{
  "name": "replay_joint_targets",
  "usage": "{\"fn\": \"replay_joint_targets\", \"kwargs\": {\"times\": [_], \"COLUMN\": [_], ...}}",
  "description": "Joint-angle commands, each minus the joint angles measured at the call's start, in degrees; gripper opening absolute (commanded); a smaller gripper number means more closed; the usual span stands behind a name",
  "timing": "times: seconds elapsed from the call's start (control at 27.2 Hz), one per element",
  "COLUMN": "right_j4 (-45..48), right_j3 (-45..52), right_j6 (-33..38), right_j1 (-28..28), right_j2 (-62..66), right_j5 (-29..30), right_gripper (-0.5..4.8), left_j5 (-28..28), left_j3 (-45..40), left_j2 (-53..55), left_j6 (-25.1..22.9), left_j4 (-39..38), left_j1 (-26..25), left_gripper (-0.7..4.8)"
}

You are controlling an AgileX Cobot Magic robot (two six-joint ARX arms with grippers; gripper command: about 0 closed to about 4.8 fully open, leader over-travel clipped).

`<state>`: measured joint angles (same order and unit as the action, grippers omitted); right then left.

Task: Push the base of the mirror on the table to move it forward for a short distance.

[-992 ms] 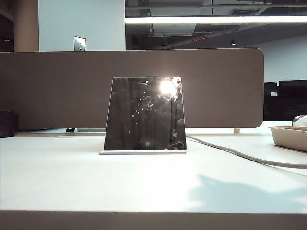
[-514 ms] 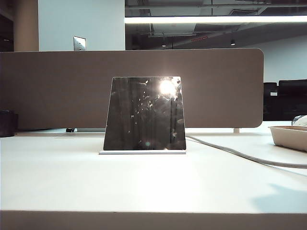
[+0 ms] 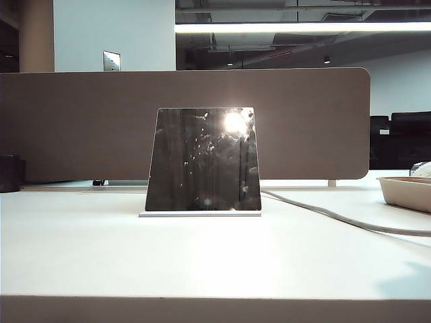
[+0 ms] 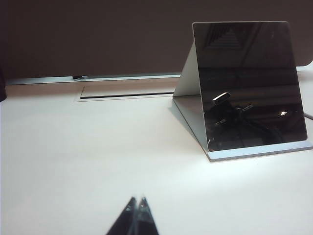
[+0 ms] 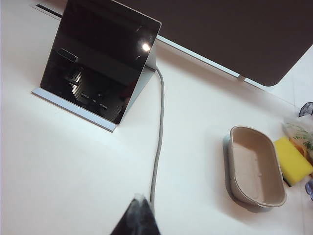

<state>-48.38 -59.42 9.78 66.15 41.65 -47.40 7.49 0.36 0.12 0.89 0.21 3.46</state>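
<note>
Exterior view shows neither arm near the mirror; both wrist views show the left claw and right claw pressed together, well apart from the base of the mirror. Approach step; next, one claw must reach the base.

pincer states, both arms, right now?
Left pincer: shut, empty, above the table, short of the mirror.
Right pincer: shut, empty, over the cable.

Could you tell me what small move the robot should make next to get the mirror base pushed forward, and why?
Probably bring the left gripper, jaws shut, toward the base of the mirror. Neither it nor the shut right gripper touches the base; both hang over bare table, well short of the mirror.
</note>
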Motion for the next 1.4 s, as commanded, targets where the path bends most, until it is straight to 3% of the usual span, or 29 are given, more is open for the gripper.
{"fn": "replay_joint_targets", "kwargs": {"times": [0.04,0.15,0.26,0.37,0.44,0.51,0.7,0.88,1.21,1.29,1.4], "right_j4": [-0.5,3.0,17.8,31.2,33.3,33.2,33.2,33.1,35.8,36.7,40.8], "right_j3": [-0.3,1.2,7.8,16.3,20.2,24.0,35.3,45.9,49.4,50.5,52.9], "right_j6": [-2.9,-8.8,-8.5,1.0,6.5,7.1,5.2,5.0,5.0,3.0,-5.7], "right_j1": [0.0,-6.4,-22.2,-42.2,-51.7,-57.2,-60.5,-61.0,-60.9,-60.5,-60.6], "right_j2": [-0.4,-1.3,-4.1,-7.8,-9.3,-12.3,-22.3,-36.2,-39.9,-40.8,-41.4], "right_j5": [-0.5,-0.3,0.1,7.3,10.9,13.6,15.7,22.3,23.8,27.5,40.8], "right_gripper": [-0.05,-0.05,-0.05,-0.05,-0.05,-0.05,-0.05,-0.05,-0.05,-0.05,-0.05], "left_j5": [0.3,0.3,0.3,0.3,0.2,0.3,0.2,0.2,0.2,0.3,0.3], "left_j3": [0.1,0.1,0.1,0.1,0.1,0.1,0.1,0.1,0.1,0.1,0.1], "left_j2": [0.0,0.0,0.0,0.0,0.0,0.0,0.0,0.0,0.0,0.0,0.0], "left_j6": [-0.2,-0.2,-0.2,-0.2,-0.2,-0.2,-0.2,-0.2,-0.2,-0.2,-0.2], "left_j4": [0.6,0.6,0.6,0.7,0.6,0.6,0.6,0.6,0.6,0.6,0.6], "left_j1": [0.0,0.0,0.0,0.0,0.1,0.1,0.0,0.0,0.0,0.0,0.0], "left_gripper": [-0.01,-0.01,-0.01,-0.01,-0.01,-0.01,-0.01,-0.01,-0.01,-0.01,-0.01]}}
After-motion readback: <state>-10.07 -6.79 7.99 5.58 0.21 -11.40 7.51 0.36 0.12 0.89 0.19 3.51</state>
